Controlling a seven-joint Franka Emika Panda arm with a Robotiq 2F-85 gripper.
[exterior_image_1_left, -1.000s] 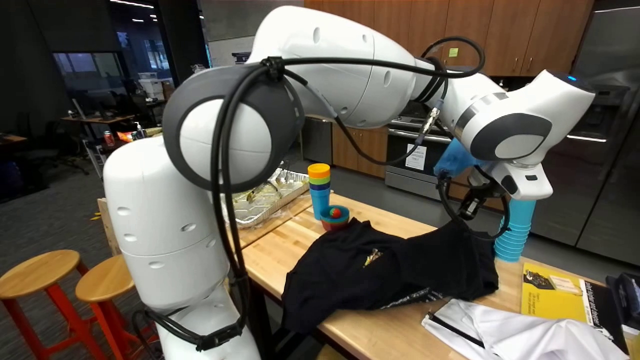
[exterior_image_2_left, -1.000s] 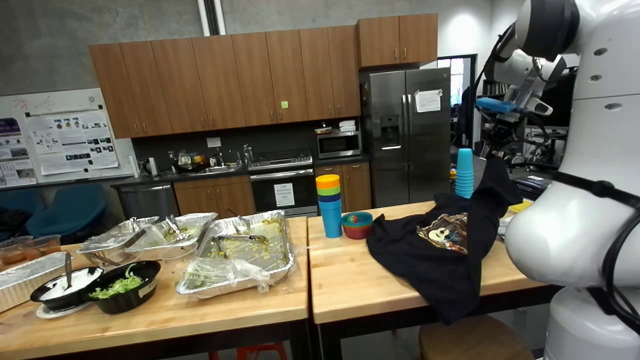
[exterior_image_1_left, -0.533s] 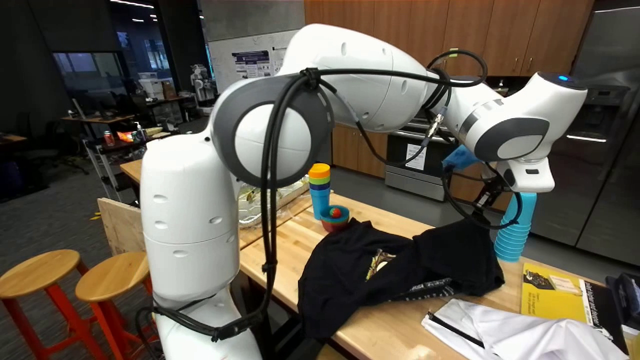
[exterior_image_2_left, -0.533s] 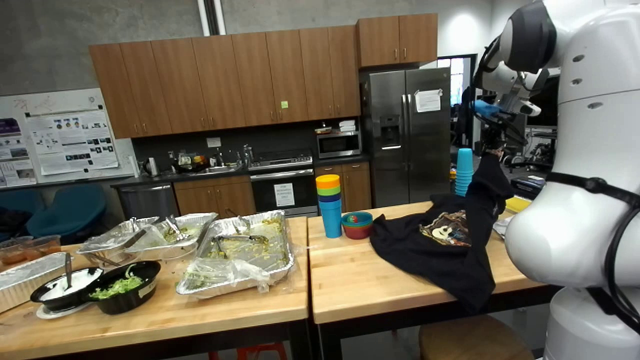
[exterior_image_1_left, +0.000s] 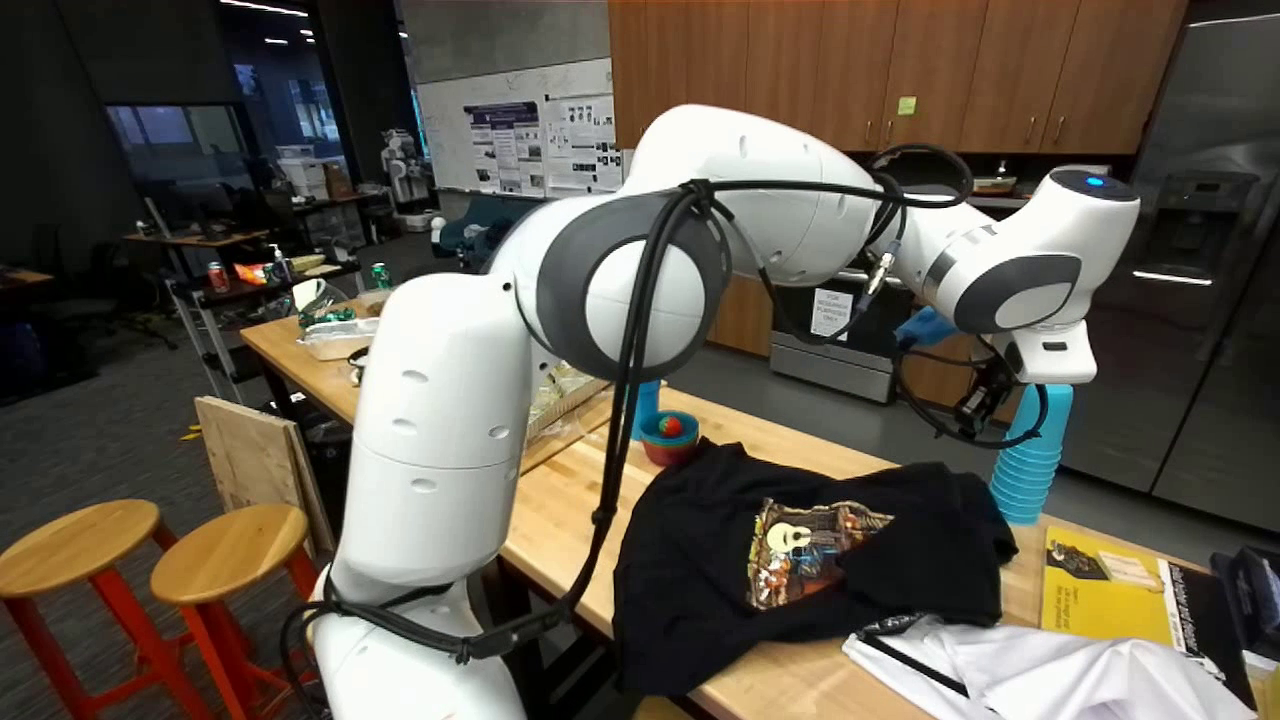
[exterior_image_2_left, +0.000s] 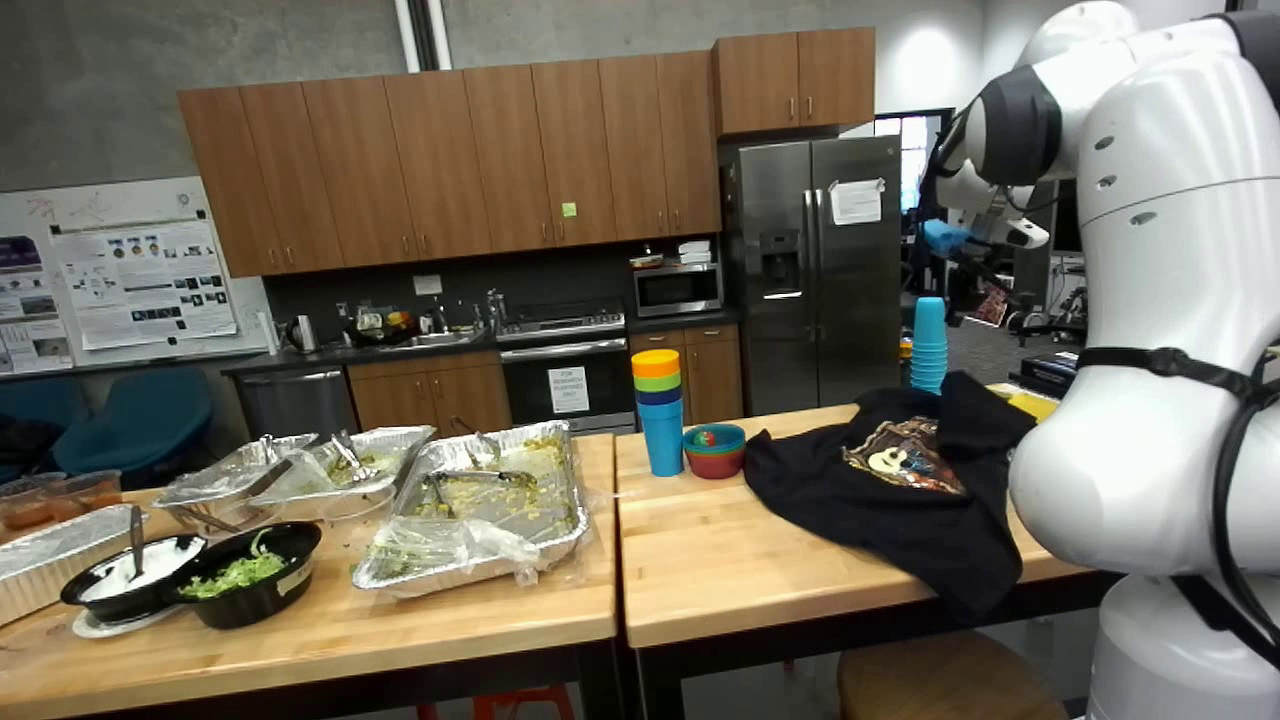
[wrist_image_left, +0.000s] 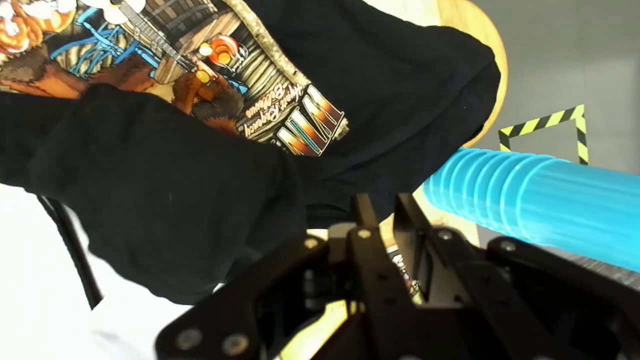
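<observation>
The gripper is hovering empty, barely parted, above the black shirt filling the wrist view's upper left, probably mid-release and needing to spread wider next.

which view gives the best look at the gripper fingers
The wrist view: there the gripper is close up, its fingers standing side by side with a narrow gap between them. In both exterior views the gripper appears small and dark above the black garment, its fingers hard to make out.
</observation>
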